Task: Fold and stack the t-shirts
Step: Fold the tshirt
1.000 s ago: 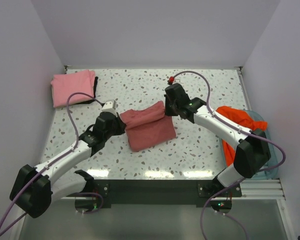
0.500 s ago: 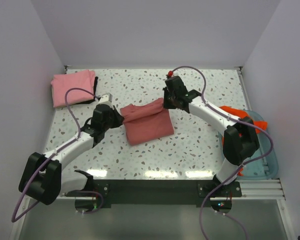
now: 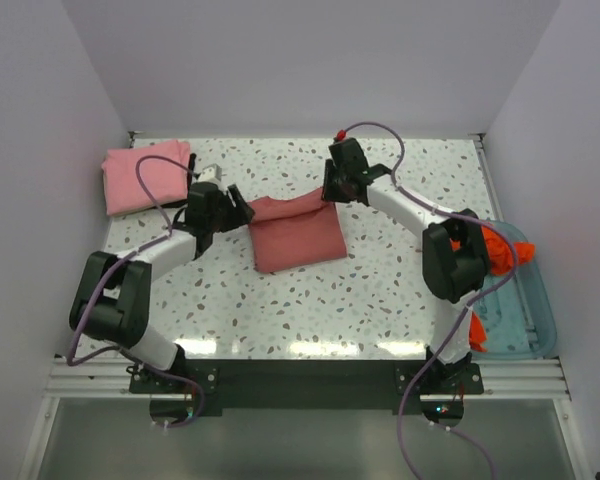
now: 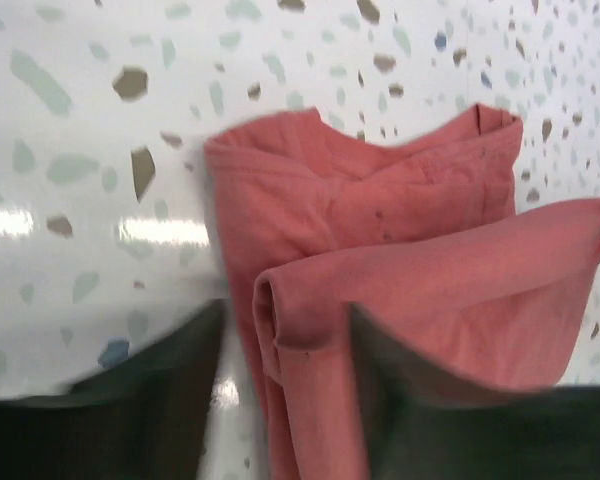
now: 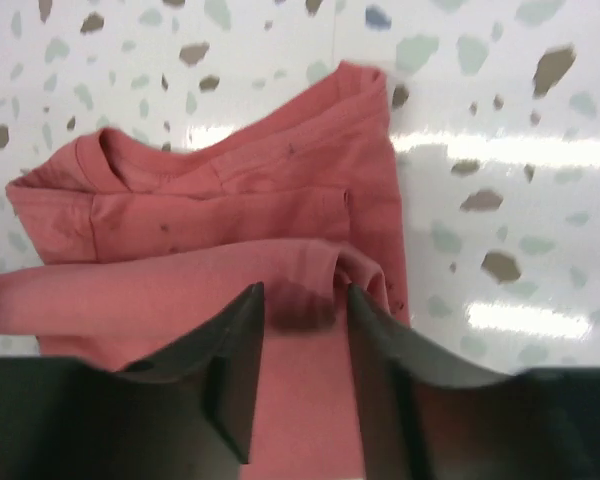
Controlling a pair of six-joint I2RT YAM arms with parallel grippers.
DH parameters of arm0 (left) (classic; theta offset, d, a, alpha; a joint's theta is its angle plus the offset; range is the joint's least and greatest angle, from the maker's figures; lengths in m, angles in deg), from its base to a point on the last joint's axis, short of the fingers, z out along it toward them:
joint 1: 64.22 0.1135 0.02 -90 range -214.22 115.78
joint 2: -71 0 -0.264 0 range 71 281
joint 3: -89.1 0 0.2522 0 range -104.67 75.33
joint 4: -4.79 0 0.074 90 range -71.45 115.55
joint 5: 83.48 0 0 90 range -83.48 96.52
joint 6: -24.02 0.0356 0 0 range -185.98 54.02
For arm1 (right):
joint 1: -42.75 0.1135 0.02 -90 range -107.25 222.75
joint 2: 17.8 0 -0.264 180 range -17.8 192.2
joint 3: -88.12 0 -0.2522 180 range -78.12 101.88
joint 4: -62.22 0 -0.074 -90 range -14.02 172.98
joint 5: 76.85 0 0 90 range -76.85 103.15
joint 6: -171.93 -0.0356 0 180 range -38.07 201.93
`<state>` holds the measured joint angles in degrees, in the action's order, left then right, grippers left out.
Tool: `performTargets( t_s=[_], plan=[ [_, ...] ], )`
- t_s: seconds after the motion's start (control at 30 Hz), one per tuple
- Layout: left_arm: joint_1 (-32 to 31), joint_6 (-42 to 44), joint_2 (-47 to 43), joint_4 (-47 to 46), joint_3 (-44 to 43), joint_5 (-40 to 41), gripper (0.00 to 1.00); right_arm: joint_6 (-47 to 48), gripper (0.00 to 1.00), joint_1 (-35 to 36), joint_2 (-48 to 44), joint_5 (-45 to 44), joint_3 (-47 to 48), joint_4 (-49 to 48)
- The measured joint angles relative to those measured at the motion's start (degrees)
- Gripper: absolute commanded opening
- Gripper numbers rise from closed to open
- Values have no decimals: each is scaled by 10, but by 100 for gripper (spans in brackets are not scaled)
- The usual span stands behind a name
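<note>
One shirt folded, one mid-fold, one not yet begun.
Pink shirt (image 3: 145, 178) lies folded at the far-left corner; left gripper (image 3: 242, 212) is letting go of the left end of a raised fold of the red shirt (image 3: 298, 245), mid-tabletop, nearer the far edge; right gripper (image 3: 327, 196) is letting go of the right end; orange shirt (image 3: 488, 248) sits crumpled in the tray (image 3: 530, 328) at the right edge; judging by this, finishing the red, folding the orange and stacking remain.
</note>
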<state>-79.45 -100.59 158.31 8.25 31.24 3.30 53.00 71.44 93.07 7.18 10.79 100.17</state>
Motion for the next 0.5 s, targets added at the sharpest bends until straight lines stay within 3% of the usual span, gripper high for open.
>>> performTargets(
  t_s=[0.03, 0.07, 0.1, 0.3, 0.5],
  plan=[
    [10, -2, 17, -2, -22, 0, 96, -6, 62, -7, 14, 1, 17, -3],
    [18, -1, 32, -2, -44, 0, 100, -8, 80, -14, 25, 0, 31, -8],
    [25, 0, 42, -1, -67, 3, 100, -10, 85, -22, 32, -1, 42, -14],
    [35, 11, 28, -14, -126, 2, 100, 1, 87, -44, 10, -5, 61, -45],
    [35, 19, -36, -44, -13, -22, 100, 10, 83, -38, -73, 37, -30, -92]
  ],
)
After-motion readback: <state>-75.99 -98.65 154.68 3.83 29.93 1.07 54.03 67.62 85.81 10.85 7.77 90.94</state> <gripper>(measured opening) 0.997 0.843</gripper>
